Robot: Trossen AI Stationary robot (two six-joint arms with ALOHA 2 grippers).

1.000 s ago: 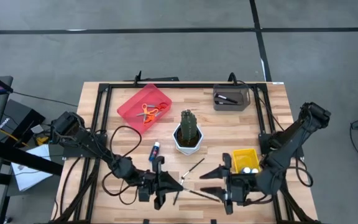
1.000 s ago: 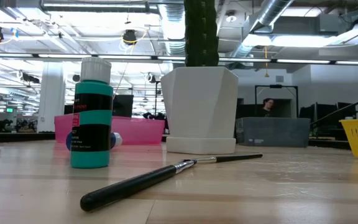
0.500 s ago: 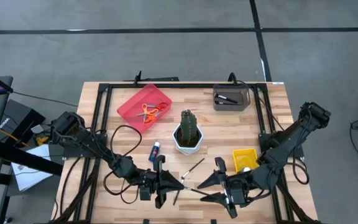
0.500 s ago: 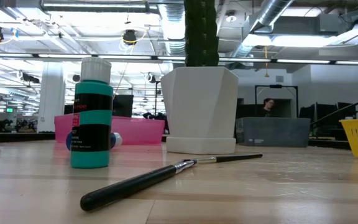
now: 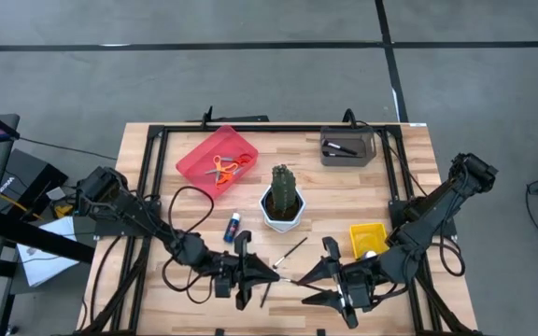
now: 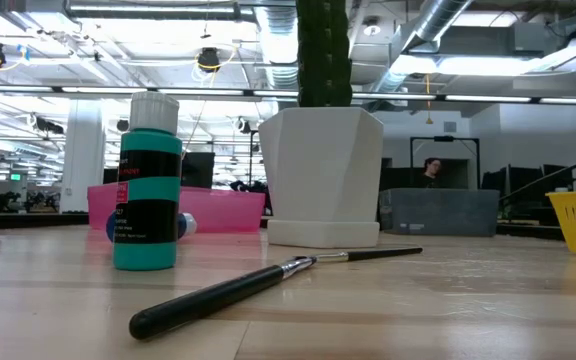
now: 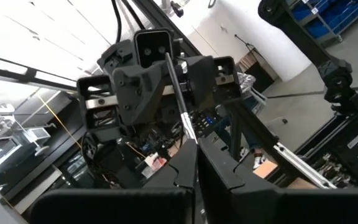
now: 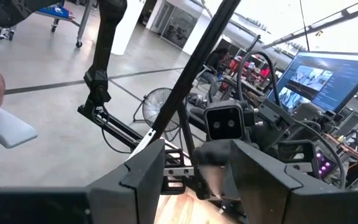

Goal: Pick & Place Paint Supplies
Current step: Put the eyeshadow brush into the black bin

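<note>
A thin dark-handled paintbrush (image 7: 180,106) sits pinched in the left claw (image 5: 271,273), clamped shut on it, its long axis running straight across toward the right claw (image 5: 308,283), whose fingers stand spread around the tip, seemingly not touching. A second brush (image 5: 290,252) lies slanted on the wooden desk (image 5: 400,187) beside the white-potted cactus (image 5: 283,198). One teal bottle (image 6: 148,182) stands upright nearby.
</note>
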